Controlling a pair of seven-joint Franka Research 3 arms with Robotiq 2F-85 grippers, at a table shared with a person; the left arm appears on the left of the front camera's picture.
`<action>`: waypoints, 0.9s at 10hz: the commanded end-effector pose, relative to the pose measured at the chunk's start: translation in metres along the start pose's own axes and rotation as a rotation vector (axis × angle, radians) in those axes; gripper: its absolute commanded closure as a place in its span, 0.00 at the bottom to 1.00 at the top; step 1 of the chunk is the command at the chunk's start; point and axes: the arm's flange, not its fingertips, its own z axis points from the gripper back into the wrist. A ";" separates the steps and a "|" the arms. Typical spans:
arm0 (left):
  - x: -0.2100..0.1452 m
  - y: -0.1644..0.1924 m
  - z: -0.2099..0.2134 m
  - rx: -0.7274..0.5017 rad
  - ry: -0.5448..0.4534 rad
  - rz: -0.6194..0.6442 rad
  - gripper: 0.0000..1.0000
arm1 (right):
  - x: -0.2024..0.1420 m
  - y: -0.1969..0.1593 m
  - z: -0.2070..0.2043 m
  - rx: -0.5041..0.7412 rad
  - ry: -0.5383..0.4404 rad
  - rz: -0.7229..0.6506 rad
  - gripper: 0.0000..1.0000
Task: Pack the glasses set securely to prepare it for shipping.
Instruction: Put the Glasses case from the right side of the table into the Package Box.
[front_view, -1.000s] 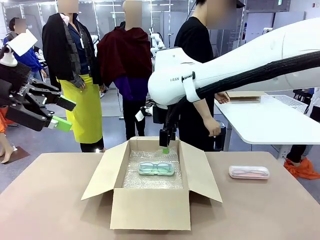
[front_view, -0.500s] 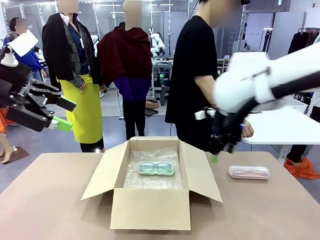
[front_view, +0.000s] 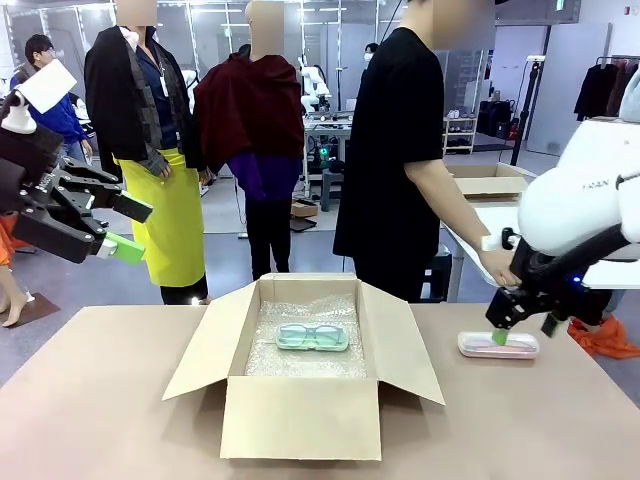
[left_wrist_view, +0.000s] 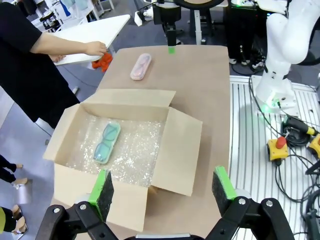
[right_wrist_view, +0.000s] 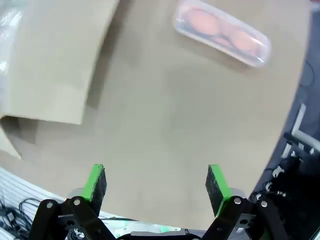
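Come down off-centre and 1 finger could skid the slick pink pack (front_view: 522, 346), which lies right of the box (front_view: 300, 418). Your right gripper (front_view: 499, 336) hangs low near it, spread and empty. Your left gripper (front_view: 128, 228), spread too, hovers high left of the box. The mint-green pack (front_view: 313, 337) lies inside the box.

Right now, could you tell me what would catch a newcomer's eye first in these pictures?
An open cardboard box sits mid-table, lined with bubble wrap, with the mint-green glasses pack lying inside. The pale pink pack lies on the table to the box's right, with the open right gripper poised close by it. The left gripper hangs open, raised off to the left.
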 end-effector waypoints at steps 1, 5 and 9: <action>0.000 0.001 0.002 -0.019 -0.015 -0.019 0.00 | 0.003 0.014 0.000 -0.037 -0.041 -0.046 0.00; 0.000 0.001 0.002 -0.019 -0.015 -0.019 0.00 | 0.000 0.000 0.000 0.000 0.000 0.000 0.00; 0.000 0.001 0.002 -0.019 -0.015 -0.019 0.00 | 0.019 -0.007 0.002 -0.122 -0.036 0.132 0.00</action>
